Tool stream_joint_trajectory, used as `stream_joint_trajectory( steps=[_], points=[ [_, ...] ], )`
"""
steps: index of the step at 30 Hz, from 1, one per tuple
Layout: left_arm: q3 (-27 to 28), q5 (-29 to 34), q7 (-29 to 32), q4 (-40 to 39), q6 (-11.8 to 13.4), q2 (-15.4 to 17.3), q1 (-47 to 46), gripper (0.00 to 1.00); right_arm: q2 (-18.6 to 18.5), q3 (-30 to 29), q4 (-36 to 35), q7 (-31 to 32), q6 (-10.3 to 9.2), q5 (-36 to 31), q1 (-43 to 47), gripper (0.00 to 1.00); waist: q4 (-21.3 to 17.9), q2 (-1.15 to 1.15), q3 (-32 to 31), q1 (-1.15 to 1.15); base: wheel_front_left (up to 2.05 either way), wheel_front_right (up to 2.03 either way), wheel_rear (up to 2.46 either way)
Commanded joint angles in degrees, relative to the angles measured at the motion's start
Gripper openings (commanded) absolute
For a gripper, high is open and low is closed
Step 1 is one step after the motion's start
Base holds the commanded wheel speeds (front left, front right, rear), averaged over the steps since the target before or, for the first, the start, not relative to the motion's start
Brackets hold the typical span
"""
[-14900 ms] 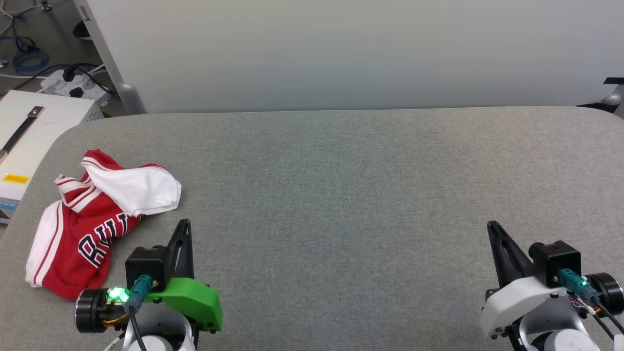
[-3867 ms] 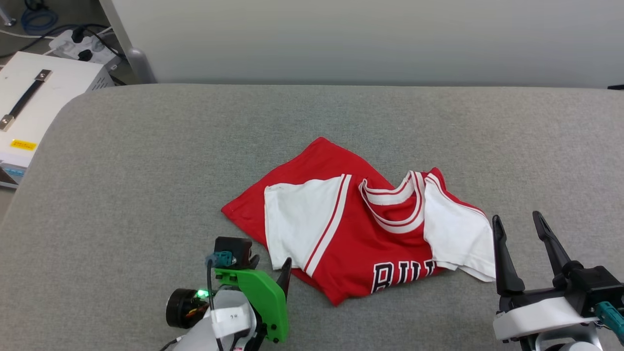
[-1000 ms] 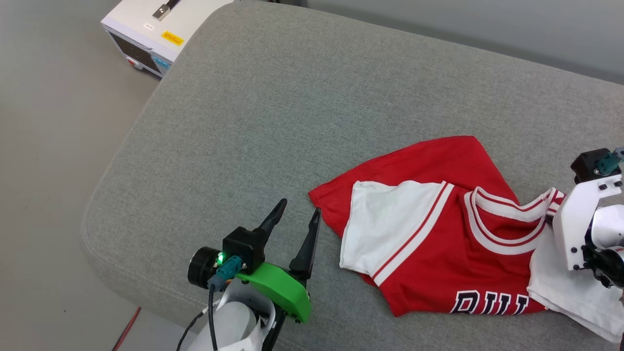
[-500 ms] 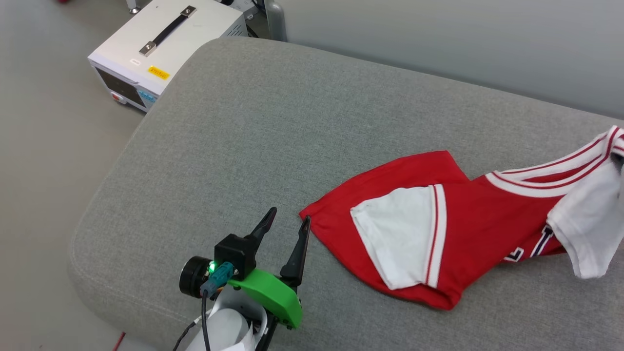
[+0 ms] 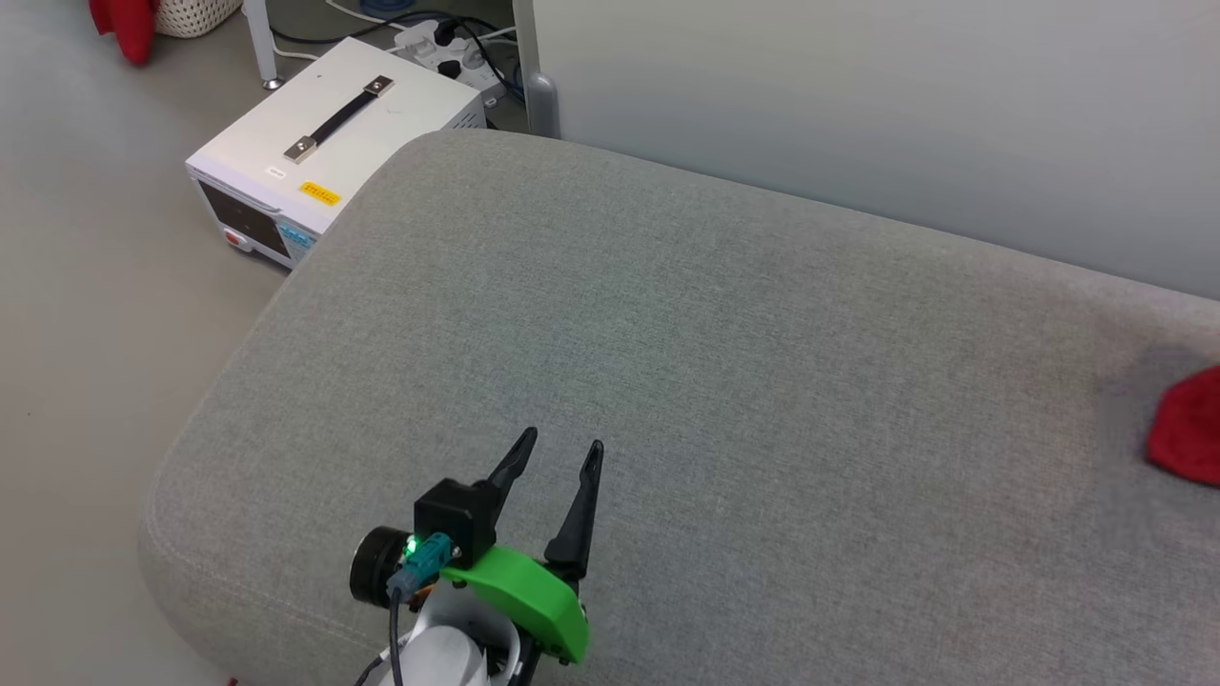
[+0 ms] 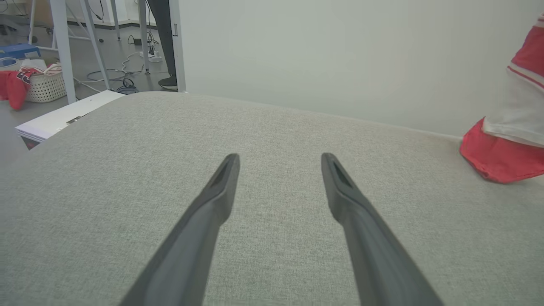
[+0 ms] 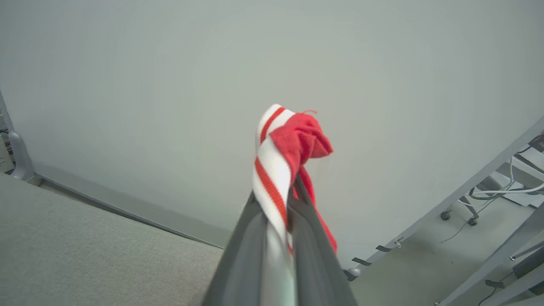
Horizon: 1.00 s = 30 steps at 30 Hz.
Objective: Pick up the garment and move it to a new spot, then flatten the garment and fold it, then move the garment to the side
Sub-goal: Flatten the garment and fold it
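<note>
The garment is a red jersey T-shirt with white sleeves and red-white stripe trim. In the right wrist view my right gripper [image 7: 278,199] is shut on the garment's [image 7: 282,148] striped collar trim, lifted in front of the pale wall. The left wrist view shows the garment [image 6: 508,127] hanging at the far right, its red lower part touching the grey cushion [image 6: 170,178]. A small red corner of the garment [image 5: 1187,438] reaches the head view's right edge. My left gripper [image 5: 553,457] stands open over the cushion's near left part, holding nothing.
A white instrument box [image 5: 329,157] with a black handle sits on the floor beyond the cushion's left corner, beside a power strip [image 5: 443,48]. A wicker basket [image 6: 44,85] with red cloth stands farther left. A pale wall panel [image 5: 858,105] backs the cushion.
The right gripper closed on the collar and lifted the garment up and to the right, off the cushion's middle. The head camera swung left. The left gripper opened.
</note>
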Motion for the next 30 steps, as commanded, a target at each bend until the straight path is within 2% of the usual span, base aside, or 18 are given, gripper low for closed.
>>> stream_joint_trajectory(
  steps=[1,4,9,18,24,27,28,29,30],
  points=[
    [0.3,0.7,-0.3,-0.2,-0.3,-0.2,1.1,1.0,1.5,2.0,-0.3,0.0,-0.05,0.4,-0.1,0.0,0.3,0.0,-0.5,0.0,0.0,0.0,0.0],
    [0.7,0.8,-0.3,-0.2,-0.4,-0.2,1.8,1.0,5.1,6.1,-2.3,1.8,-0.05,2.7,2.0,0.0,0.2,0.0,-0.6,0.0,0.0,0.0,0.0],
    [0.8,1.2,-0.3,-0.1,-0.5,-0.3,1.8,1.0,13.5,12.3,-5.6,5.0,-0.05,7.8,9.0,0.0,0.1,0.0,0.4,0.0,0.0,0.0,0.0],
    [0.4,1.2,-0.3,0.1,-1.0,-0.8,-0.1,1.0,28.6,19.7,-3.7,5.1,-0.05,10.2,16.5,0.0,1.4,0.0,4.1,0.0,0.0,0.0,0.0],
    [0.0,0.9,-0.3,0.8,-1.1,-1.1,-1.0,1.0,35.1,21.3,2.1,0.3,-0.05,7.5,15.5,0.0,3.0,0.0,5.5,0.0,0.0,0.0,0.0],
    [0.0,0.8,-0.3,0.9,-1.1,-1.2,-1.2,1.0,36.2,21.4,5.3,-2.2,-0.05,6.4,14.2,0.0,3.5,0.0,5.5,0.0,0.0,0.0,0.0],
    [0.0,0.8,-0.3,1.0,-1.1,-1.2,-1.2,1.0,36.4,21.3,6.3,-2.7,-0.05,6.3,14.0,0.28,3.6,0.0,5.4,0.0,0.0,0.0,0.0],
    [0.0,0.7,-0.3,1.1,-1.1,-1.2,-1.2,1.0,36.5,21.2,7.6,-2.9,-0.05,6.3,13.7,1.0,3.7,0.0,5.2,0.0,0.0,0.0,0.0],
    [0.0,0.7,-0.3,1.2,-1.1,-1.2,-1.2,1.0,36.6,21.2,8.4,-3.2,-0.05,6.2,13.4,1.0,3.8,0.0,5.1,0.0,0.0,0.0,0.0]
  ],
)
